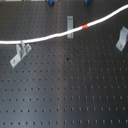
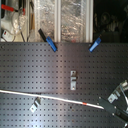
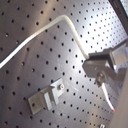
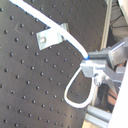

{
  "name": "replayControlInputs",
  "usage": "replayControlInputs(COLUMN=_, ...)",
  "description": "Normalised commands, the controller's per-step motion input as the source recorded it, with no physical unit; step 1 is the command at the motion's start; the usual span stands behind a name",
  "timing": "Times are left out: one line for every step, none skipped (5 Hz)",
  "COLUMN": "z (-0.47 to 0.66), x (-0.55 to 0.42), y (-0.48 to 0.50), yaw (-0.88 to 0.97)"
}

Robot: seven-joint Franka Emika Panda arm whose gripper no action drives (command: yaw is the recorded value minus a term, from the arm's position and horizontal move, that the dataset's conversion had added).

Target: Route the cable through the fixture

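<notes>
The bench [image 1: 65, 95] is a dark plate drilled with a regular grid of holes, which is presumably why the brackets can be bolted wherever the route needs them. Across it runs the one cable [image 1: 50, 36], a long white cord with a single red-orange band [image 1: 85, 25]. In the first exterior view it enters from the first exterior view's left, passes over the nearest bracket, rises past the middle one and leaves at the upper right.

Three metal brackets serve as the fixture in the first exterior view: one on the first exterior view's left [image 1: 19, 53], one upper middle [image 1: 70, 23] and one on the right [image 1: 121, 39]. The cable lies on or over the left bracket and across the lower part of the middle one; whether it is seated in any slot cannot be told. The right bracket stands apart from the cord, so my guess is that this stretch remains to be routed.

Two blue clamps [image 2: 50, 42] sit at the far edge of the bench in the second exterior view, likely holding the plate down.

The gripper [image 4: 95, 72] appears in both wrist views with its jaws closed on the cable. In the second wrist view the cord arrives from past one bracket [image 4: 50, 36], enters the jaws, and a slack loop hangs beyond them. Holding near the end would let the arm steer the free length.
</notes>
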Motion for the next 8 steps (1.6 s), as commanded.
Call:
replayControlInputs(z=0.10, x=0.013, y=0.041, yaw=0.00)
replayControlInputs(z=0.15, x=0.010, y=0.036, yaw=0.00)
replayControlInputs(z=0.09, x=0.039, y=-0.197, yaw=0.55)
replayControlInputs(z=0.05, x=-0.145, y=-0.311, yaw=0.65)
replayControlInputs(z=0.04, x=-0.504, y=-0.305, yaw=0.34)
replayControlInputs(z=0.11, x=-0.664, y=-0.260, yaw=0.27)
replayControlInputs(z=0.10, x=-0.366, y=-0.205, yaw=0.00)
replayControlInputs(z=0.21, x=-0.259, y=-0.293, yaw=-0.18)
